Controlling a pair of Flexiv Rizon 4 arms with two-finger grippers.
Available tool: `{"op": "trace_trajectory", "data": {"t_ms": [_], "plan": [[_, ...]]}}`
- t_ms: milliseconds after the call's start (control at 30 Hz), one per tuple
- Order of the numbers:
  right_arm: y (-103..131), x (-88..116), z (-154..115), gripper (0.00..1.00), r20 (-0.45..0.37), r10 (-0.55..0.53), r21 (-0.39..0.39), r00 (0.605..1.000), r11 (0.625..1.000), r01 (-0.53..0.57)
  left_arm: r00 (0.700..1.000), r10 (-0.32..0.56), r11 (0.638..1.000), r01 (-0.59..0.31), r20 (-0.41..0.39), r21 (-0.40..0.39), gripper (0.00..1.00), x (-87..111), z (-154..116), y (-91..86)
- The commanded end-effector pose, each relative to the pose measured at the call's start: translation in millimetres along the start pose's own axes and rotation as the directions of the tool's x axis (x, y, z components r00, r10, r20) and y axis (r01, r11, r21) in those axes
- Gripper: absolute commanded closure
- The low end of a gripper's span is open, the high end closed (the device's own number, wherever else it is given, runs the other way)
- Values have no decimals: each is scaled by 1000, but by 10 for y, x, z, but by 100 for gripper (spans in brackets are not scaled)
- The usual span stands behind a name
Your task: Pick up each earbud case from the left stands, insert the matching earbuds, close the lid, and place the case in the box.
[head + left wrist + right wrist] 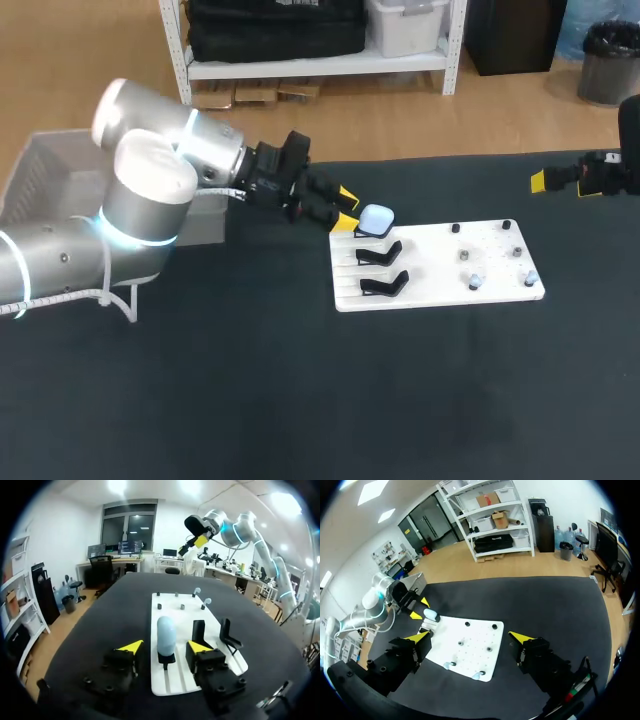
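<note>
A pale blue earbud case (376,220) (166,634) stands closed on the rearmost black stand of the white board (440,250). My left gripper (348,210) (165,647) is open and level with it; the case sits just beyond the yellow fingertips (131,646), not yet between them. Two small pale earbuds (475,281) (196,590) rest on pegs at the board's right end. Well off to the right, above the table's far edge, my right gripper (545,180) (470,637) is wide open and holds nothing. The case (430,615) shows far ahead of it.
Two empty black stands (380,253) (385,284) sit in front of the case. Several dark pegs (456,229) stud the board. A grey box (40,170) lies at the table's left, behind my left arm. Dark mat surrounds the board.
</note>
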State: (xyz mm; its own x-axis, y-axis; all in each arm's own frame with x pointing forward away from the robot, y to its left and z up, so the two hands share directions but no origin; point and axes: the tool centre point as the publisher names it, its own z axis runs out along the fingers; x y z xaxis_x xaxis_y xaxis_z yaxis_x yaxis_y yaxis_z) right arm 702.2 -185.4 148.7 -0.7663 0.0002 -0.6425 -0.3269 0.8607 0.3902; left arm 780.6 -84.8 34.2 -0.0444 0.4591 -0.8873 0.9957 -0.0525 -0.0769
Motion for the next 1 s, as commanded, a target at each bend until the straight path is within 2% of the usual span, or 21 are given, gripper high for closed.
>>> {"op": "trace_trajectory", "data": {"t_ms": [33,200,1000], "plan": [[0,1,-13,0,-1,-1,-1,1000,1000,1,1000,3,1000,-3,10,0,52,16,36,-14],[0,1,-13,0,-1,-1,-1,1000,1000,1,1000,5,1000,-5,16,13,57,22,72,-36],[0,1,-13,0,-1,-1,-1,1000,1000,1,999,26,1000,-26,34,7,58,47,275,25]]}}
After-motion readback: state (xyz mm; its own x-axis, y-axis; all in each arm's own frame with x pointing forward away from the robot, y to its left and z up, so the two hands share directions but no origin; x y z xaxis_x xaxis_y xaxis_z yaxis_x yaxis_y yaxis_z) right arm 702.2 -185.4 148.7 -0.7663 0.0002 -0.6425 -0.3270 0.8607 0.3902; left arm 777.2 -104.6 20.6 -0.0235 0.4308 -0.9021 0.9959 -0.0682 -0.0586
